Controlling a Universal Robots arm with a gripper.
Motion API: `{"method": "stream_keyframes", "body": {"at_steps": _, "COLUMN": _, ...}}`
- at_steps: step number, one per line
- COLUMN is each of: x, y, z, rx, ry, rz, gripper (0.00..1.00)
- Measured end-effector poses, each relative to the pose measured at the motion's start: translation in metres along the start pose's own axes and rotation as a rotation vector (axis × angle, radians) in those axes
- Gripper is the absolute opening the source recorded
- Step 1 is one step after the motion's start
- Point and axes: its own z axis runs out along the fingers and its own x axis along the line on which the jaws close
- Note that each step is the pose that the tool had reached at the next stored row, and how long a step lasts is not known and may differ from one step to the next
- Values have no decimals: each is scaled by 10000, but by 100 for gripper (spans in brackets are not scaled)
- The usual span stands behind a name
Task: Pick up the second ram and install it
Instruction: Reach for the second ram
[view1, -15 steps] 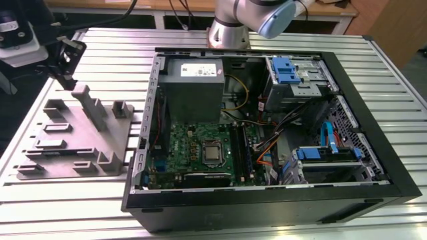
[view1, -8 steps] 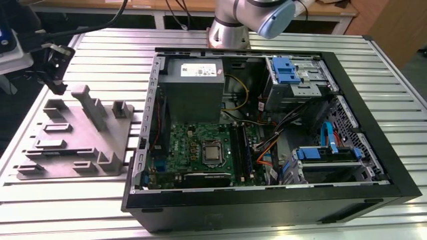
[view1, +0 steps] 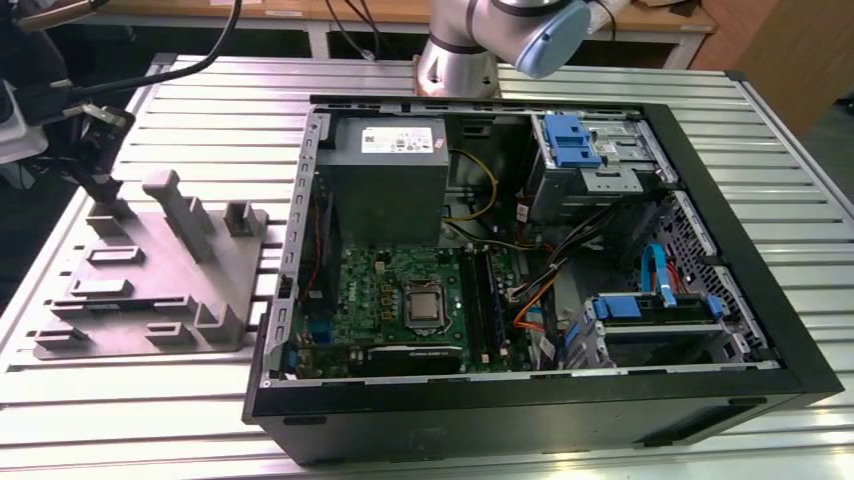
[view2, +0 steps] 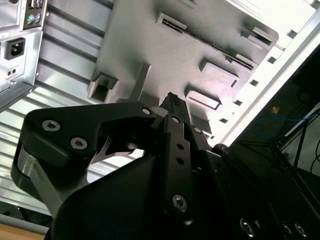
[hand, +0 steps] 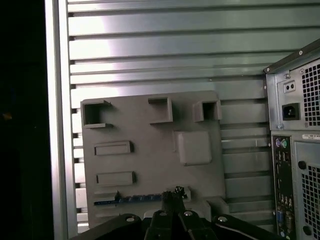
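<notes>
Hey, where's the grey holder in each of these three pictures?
Exterior view: the holder lies on the table, on the exterior view's left, beside the case.
Second wrist view: holder beyond the gripper, with the case's rear panel at its side.
First wrist view: holder flat on the table, beside the case's rear panel.
Shared landmark: the case, next to the holder in all three.

Hand (hand: 170, 195) partly hides second ram (hand: 130, 199) (one end, seemingly).
</notes>
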Motion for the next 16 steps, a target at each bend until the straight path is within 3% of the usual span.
{"method": "stream_keyframes", "body": {"at_steps": 10, "x": 150, "y": -93, "z": 155, "rx": 1, "ry": 2, "rz": 0, "gripper": 11}}
{"method": "stream_keyframes", "body": {"at_steps": 16, "x": 204, "y": -151, "z": 256, "rx": 0, "ry": 3, "rz": 0, "gripper": 11}}
